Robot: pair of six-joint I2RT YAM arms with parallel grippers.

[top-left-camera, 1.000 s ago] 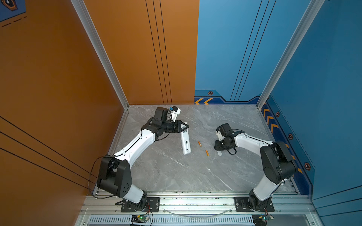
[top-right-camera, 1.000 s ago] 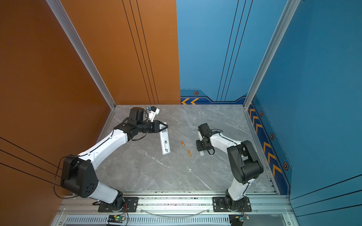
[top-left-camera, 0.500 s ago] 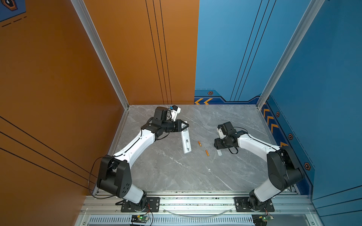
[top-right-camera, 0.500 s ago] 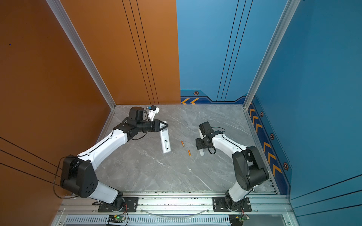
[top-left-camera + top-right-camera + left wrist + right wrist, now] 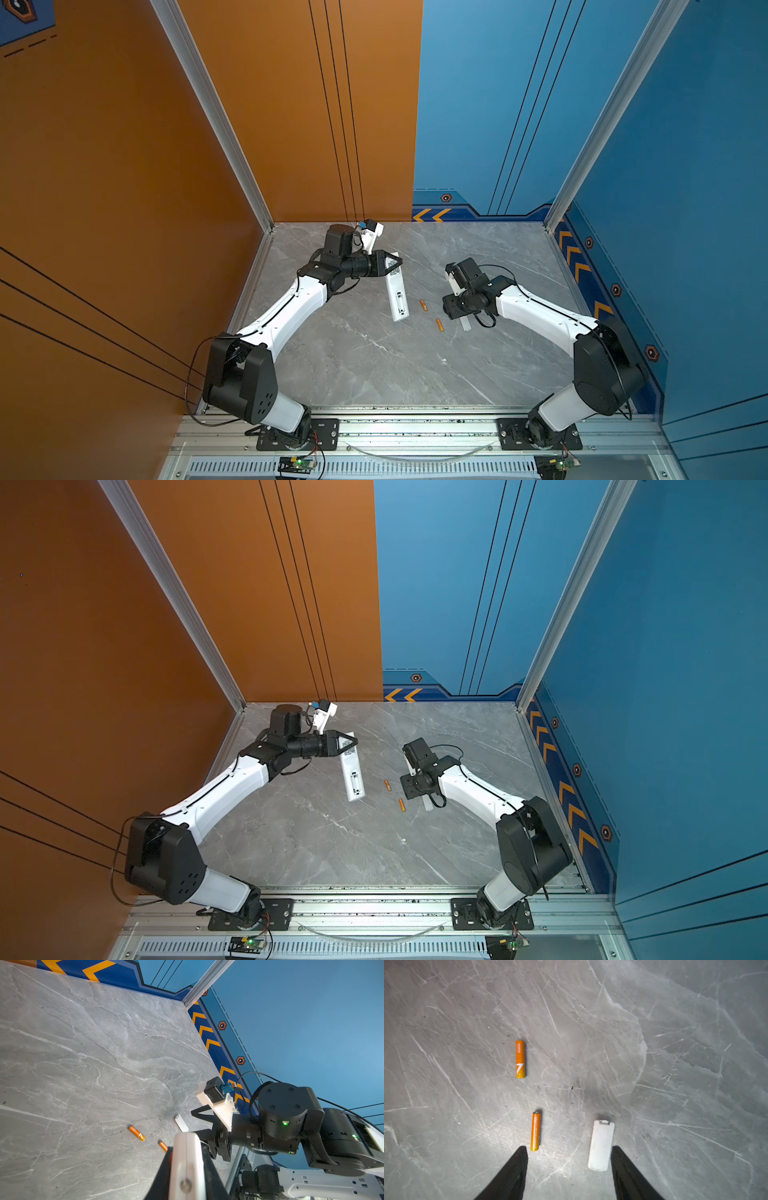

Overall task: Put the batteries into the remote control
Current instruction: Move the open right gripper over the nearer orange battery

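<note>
Looking down in both top views, a grey marble-patterned table lies between orange and blue walls. The left gripper pinches one end of the remote, a slim white bar with a printed label patch at the held end and a recessed slot toward the free end; the writing there is too small to read. Two batteries lie loose on the table between the remote and the right gripper, well apart from the remote, one nearer the back than the other. A small pale cover lies partly under the right gripper.

In the left wrist view, the remote appears end-on as a rounded white edge with a small metal contact, squeezed between the black fingers. Beyond it both orange batteries rest on the veined stone, and the cover lies just past them, by the other arm.

In the right wrist view, the right gripper's ribbed black fingers stand spread, gripping nothing. One battery lies just off one fingertip; the farther battery reads "HUATAI" in white, with a white slash mark. The cover is a matte white rounded rectangle with a grey latch tab, lying beside the other fingertip.
</note>
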